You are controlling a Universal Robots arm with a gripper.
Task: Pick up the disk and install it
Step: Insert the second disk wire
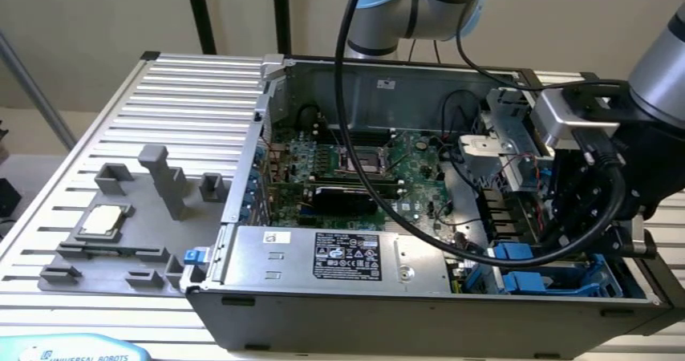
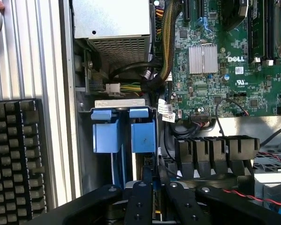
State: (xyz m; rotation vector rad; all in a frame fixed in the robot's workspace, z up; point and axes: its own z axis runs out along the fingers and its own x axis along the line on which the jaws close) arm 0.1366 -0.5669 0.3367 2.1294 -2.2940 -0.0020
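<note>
- The claw [image 2: 154, 186] hangs low over the drive bay [image 1: 594, 274] in a corner of the open case [image 1: 321, 313], on the exterior view's right
- Its two black fingers [image 2: 138, 201] are drawn close, with only a thin slot between them; a narrow edge sits in that slot, and I judge it to be the disk [image 2: 142, 136] seen edge-on, gripped at its near end, though the hold itself is partly hidden
- The disk lies straight ahead of the fingertips: its blue frame runs away from the claw and ends in blue tabs at the far end, so its long axis is in line with the fingers, not across them
- In the exterior view the same blue [image 1: 514, 252] shows just beside the claw, down in the bay, so the disk looks partly or wholly seated; which of the two I cannot tell
- A second blue tab [image 2: 105, 133] stands just beside the first; whether it belongs to the same frame or to a neighbour is unclear
- Room is tight: the case wall is close on one side of the claw, and a black ribbed shroud [image 2: 215, 150] and loose cables [image 2: 145, 79] are close on the other
- Beyond the tabs sits the grey supply box [image 2: 114, 23], with the board [image 2: 234, 70] off to the shroud's side
- The ribbed table [image 1: 182, 96] and the fixture with a chip [image 1: 104, 219] lie well apart from the claw, outside the case
</note>
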